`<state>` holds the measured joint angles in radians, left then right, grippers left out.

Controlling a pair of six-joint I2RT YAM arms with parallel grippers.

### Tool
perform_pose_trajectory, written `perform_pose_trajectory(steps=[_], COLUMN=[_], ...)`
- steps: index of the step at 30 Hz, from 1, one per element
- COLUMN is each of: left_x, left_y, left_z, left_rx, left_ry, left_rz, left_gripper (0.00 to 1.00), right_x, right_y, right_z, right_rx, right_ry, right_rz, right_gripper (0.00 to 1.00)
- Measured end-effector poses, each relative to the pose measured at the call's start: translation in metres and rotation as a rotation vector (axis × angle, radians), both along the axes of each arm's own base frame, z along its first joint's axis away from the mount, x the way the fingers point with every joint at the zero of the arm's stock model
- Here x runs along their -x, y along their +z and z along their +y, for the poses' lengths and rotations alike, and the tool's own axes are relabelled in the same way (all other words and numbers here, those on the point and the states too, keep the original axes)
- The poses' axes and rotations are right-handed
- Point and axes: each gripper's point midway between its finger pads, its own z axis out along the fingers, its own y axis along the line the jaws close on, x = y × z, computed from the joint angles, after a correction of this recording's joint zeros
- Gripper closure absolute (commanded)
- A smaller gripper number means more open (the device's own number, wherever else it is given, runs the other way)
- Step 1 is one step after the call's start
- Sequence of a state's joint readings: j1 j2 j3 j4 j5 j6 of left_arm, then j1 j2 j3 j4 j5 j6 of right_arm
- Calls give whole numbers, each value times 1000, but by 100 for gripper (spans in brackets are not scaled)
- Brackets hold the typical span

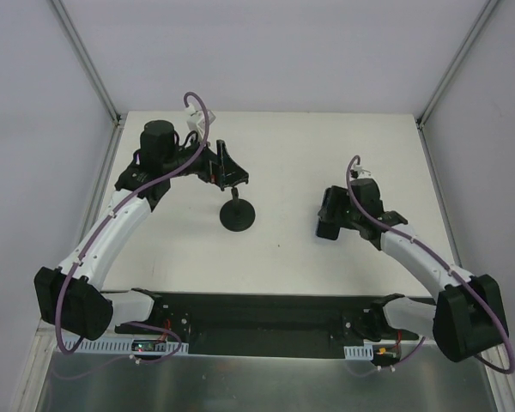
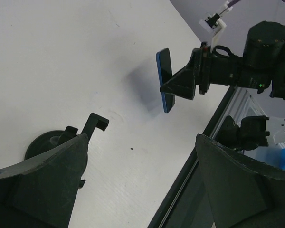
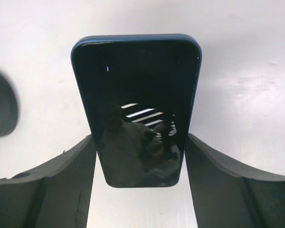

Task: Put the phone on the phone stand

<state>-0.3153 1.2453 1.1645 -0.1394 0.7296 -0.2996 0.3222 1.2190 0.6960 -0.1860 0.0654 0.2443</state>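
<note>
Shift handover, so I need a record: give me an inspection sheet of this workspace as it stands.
Surface: white table, one small dark speck.
Job's things: phone held off the table; phone stand upright, holder empty.
Clutter: nothing seen.
Grippers: right gripper shut on the phone's long edges; left gripper with jaws open, near the stand.
Cables: purple cable running along each arm, clear of the jaws.
Surroundings: grey walls, metal frame posts.

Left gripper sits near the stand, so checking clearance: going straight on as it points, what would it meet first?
Probably the bare white table top; the all-black disc-based phone stand sits just off that line, though depth is unclear.
</note>
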Motion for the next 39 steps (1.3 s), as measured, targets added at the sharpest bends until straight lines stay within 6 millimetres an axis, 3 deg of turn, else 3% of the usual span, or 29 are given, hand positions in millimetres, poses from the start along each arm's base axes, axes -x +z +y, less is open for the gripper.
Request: perform_pose_trajectory(steps=[5,9,12,15,19,22,25,26,29,35,39], left_x=[8,30,54,70,75,72,67,65,60,60,62], left_y=[0,-3,-13,-22,-30,-39,-48,-51,-58,-57,-57], left_z=[-11,-42,-67,-83,-95,-109,-123,-127,-136,-145,-149], left_rx=[24,15,-12,-43,-67,-88,-104,-109,-121,-111,-107], left_ry=[-13,-60,-103,-111,-82,-68,-62,-61,-51,-65,-79], left_rz=[55,80,97,112,127,160,201,212,241,266,272], left_gripper=[17,24,30,33,19,19,29,41,51,52,66], right_x=[23,47,59,69,82,88,91,92,93,94,95], right_y=[41,66,80,93,108,115,118,120,123,123,123], right_z=[56,89,103,110,114,116,117,117,116,115,116], right_rx=[-40,-66,-87,-117,-159,-174,-178,-180,-181,-167,-159], right_ry=[213,360,424,459,494,513,525,530,535,543,554], right_rz=[-147,-228,-269,-311,-367,-389,-401,-405,-418,-424,-428], right_gripper=[99,99,99,99,99,99,99,99,99,99,99])
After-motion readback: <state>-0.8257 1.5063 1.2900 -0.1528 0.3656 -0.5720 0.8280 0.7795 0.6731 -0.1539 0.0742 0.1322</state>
